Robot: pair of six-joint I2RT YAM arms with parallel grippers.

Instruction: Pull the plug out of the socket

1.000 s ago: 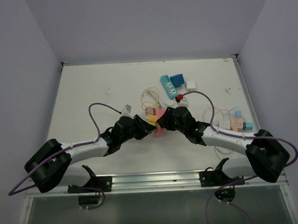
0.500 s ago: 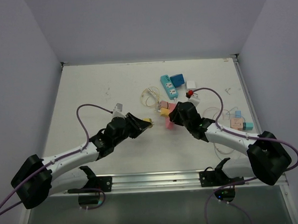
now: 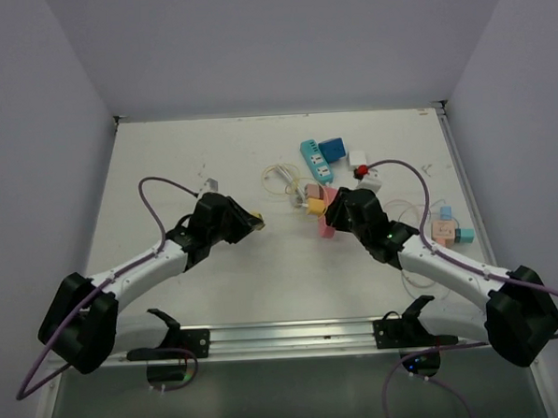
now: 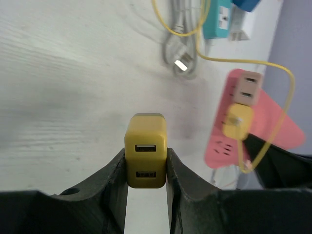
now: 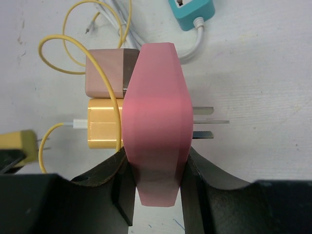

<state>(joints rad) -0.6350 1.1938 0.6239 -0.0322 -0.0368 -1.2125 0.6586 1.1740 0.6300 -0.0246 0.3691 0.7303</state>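
Left wrist shows left tool pinching yellow plug, pink socket well apart.

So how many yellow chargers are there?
2. One yellow charger is in the left gripper; the second yellow charger is plugged into the pink socket held by the right gripper. Others may be hidden.

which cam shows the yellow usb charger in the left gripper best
Left wrist: the yellow USB charger sits centred, both ports visible, clamped in the left gripper. Top external shows a yellow speck; right wrist catches one corner at its left edge.
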